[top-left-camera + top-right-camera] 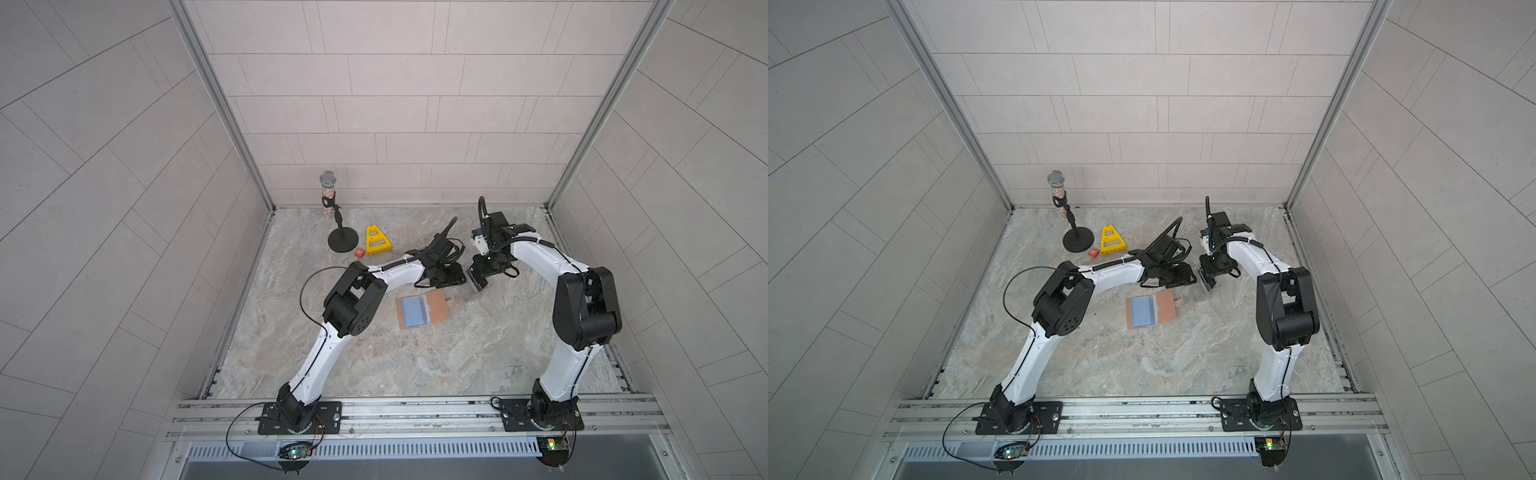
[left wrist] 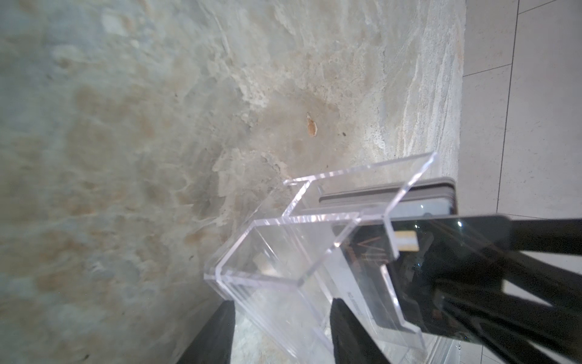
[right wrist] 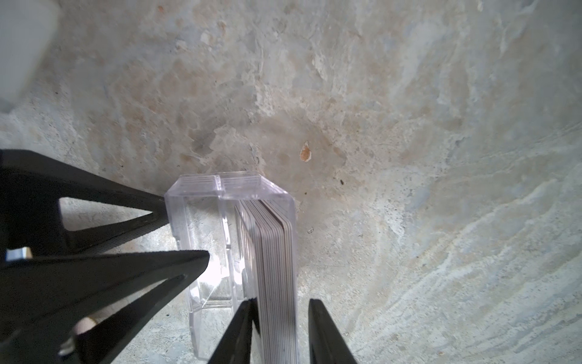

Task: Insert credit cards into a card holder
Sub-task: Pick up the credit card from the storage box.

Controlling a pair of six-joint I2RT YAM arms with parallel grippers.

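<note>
Item: cards (image 3: 277, 268) stood upright in stand (image 2: 271, 252); holder (image 1: 438, 309) lay open just beside stand; left fingers (image 2: 217, 334) clamped stand; right fingers (image 3: 324, 334) straddled cards, slack, holding nothing. Advised: pinch one card, lift straight.

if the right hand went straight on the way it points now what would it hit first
Most likely the credit cards, standing on edge in the clear stand. The right hand is open and straddles that stack. Depth is hard to judge from this view.

Soft even light, glare, blurred wrist views
</note>
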